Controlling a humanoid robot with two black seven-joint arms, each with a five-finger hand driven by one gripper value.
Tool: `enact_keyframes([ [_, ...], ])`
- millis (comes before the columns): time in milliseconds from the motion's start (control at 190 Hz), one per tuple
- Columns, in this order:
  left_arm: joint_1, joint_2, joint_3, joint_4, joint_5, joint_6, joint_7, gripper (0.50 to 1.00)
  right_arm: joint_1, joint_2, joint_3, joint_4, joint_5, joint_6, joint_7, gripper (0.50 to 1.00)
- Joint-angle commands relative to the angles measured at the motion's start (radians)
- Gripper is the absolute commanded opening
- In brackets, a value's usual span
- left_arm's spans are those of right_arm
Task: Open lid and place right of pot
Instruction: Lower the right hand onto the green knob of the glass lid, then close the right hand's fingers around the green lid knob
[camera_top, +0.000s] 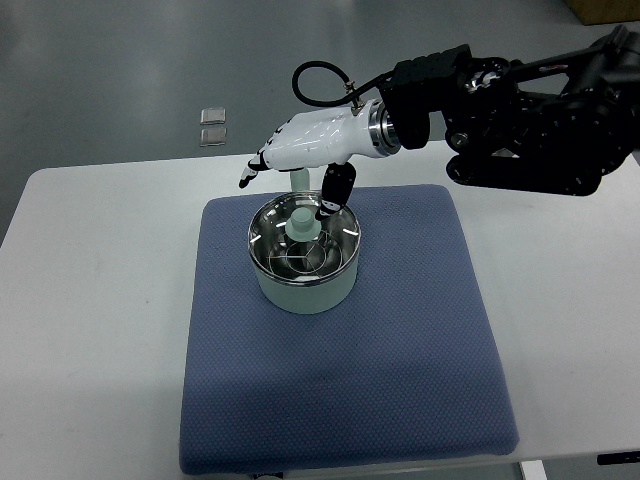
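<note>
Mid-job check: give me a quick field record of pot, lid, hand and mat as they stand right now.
pot: pale green, on the mat, toward its far left
lid: glass, still on the pot, knob up
right hand: above the pot's far rim, fingers spread, holding nothing; thumb points down near the knob
left hand: not in view
mat: blue, on the white table; bare right of the pot
task state: lid not yet lifted

Right arm (520, 120) reaching in, right hand (305, 145) palm down, fingers (252, 172) loosely extended
</note>
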Motion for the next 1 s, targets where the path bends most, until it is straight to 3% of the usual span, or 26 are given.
enact_keyframes([
  [0, 0.0, 0.0, 0.0, 0.0, 0.0, 0.0, 0.0, 1.0, 0.0, 0.027, -0.034, -0.019, -0.002, -0.003, 0.001, 0.856],
  [479, 0.001, 0.0, 0.0, 0.0, 0.0, 0.0, 0.0, 1.0, -0.018, 0.1, -0.081, -0.079, -0.022, -0.005, -0.03, 0.817],
  [726, 0.0, 0.0, 0.0, 0.0, 0.0, 0.0, 0.0, 1.0, -0.021, 0.11, -0.093, -0.098, -0.051, -0.005, -0.038, 0.74],
  [994, 0.0, 0.0, 0.0, 0.0, 0.0, 0.0, 0.0, 1.0, -0.015, 0.121, -0.093, -0.096, -0.074, -0.003, -0.047, 0.713],
])
